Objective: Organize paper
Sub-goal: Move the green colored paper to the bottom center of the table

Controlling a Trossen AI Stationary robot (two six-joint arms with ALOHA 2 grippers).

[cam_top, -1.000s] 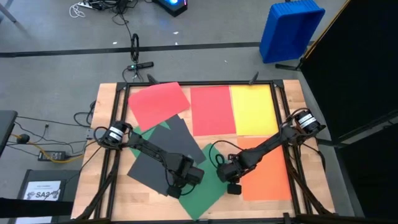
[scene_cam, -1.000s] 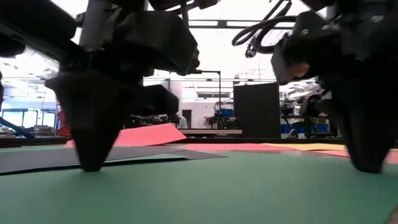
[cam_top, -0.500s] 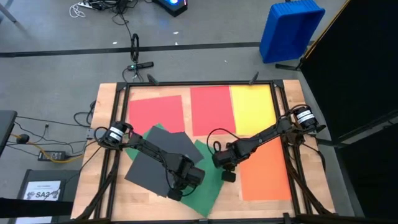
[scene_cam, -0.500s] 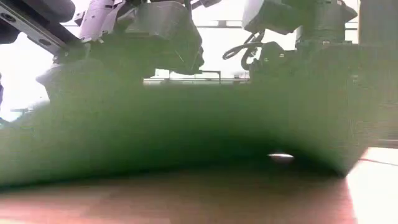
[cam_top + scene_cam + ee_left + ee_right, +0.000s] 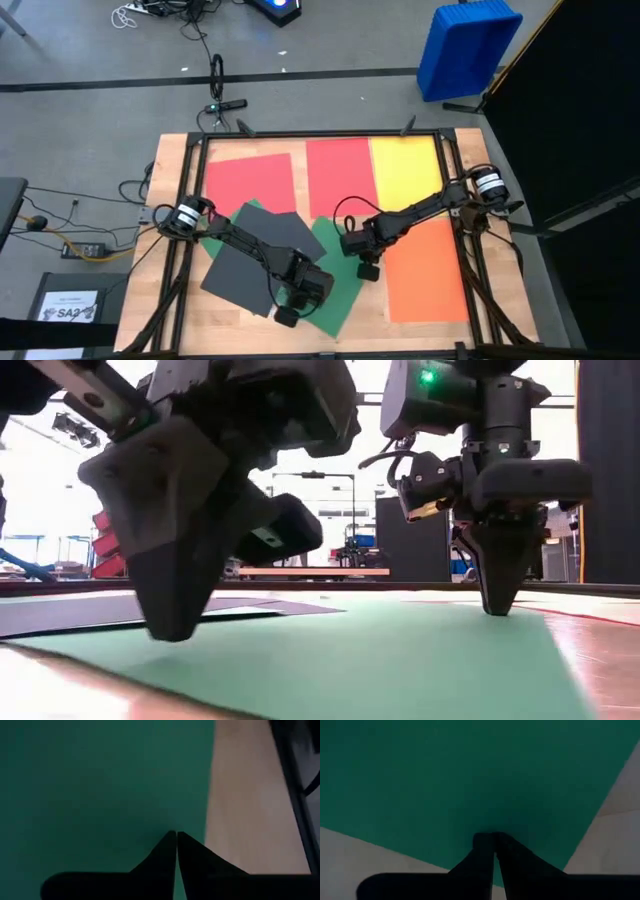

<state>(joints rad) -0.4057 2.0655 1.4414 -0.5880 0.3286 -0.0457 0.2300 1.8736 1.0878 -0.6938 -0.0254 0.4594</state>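
Green paper sheet (image 5: 335, 285) flat and matte, lying tilted, partly under dark grey sheet (image 5: 255, 255); left gripper (image 5: 287, 317) and right gripper (image 5: 367, 271) both closed, tips pressing on it

Probably lab, framed table (image 5: 165, 160), floor cables (image 5: 150, 12)

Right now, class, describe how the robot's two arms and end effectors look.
Both arms are dark, jointed and slim, with black cables looping alongside. The left end effector and right end effector each taper to two black wedge-shaped fingers. A green light glows on the right wrist housing.
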